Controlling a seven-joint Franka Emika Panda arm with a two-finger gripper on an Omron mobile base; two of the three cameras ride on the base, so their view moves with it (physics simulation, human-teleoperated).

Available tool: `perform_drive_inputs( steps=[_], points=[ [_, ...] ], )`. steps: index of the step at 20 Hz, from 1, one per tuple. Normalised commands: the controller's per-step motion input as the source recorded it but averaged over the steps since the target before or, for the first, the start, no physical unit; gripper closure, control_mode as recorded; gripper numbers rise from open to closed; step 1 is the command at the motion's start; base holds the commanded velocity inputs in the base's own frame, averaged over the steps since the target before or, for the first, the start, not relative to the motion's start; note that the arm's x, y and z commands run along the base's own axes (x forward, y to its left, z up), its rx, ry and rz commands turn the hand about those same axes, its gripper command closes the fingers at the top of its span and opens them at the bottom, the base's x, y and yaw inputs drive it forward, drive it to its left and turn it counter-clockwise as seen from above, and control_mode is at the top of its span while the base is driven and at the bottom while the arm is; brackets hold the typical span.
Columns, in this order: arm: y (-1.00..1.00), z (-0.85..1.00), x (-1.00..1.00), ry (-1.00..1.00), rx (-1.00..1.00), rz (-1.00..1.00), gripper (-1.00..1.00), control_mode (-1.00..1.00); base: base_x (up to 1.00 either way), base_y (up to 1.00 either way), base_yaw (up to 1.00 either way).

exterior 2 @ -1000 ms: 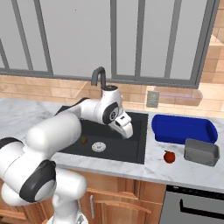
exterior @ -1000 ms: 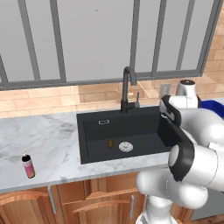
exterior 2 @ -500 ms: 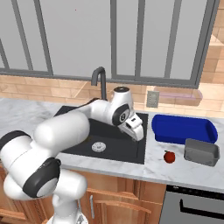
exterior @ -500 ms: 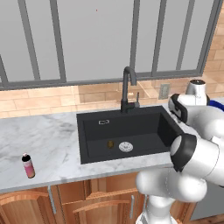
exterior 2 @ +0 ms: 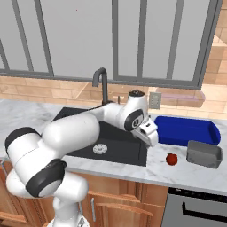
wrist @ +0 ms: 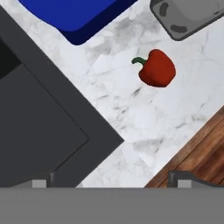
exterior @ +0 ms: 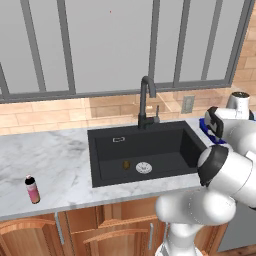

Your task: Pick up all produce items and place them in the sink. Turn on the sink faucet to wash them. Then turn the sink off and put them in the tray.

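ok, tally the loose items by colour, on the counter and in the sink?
Red: 1, pepper on the counter
Brownish-olive: 1, small round item in the sink
Pink: 1, bottle
Blue: 1, tray
Grey: 1, container
Total: 5

tray (wrist: 74, 13): cut by top edge | grey container (wrist: 192, 15): cropped | brownish item (exterior: 126, 164): too small to identify
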Motion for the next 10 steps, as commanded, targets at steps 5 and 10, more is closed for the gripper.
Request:
perform_drive_inputs(
  steps=[5, 10],
  points=[
    [-0.36, -0.02, -0.02, 0.00, 0.00, 0.00, -1.00, -1.00, 0.00, 0.00, 0.00],
    [-0.34, -0.08, 0.00, 0.00, 0.00, 0.00, -1.00, -1.00, 0.00, 0.00, 0.00]
  ],
)
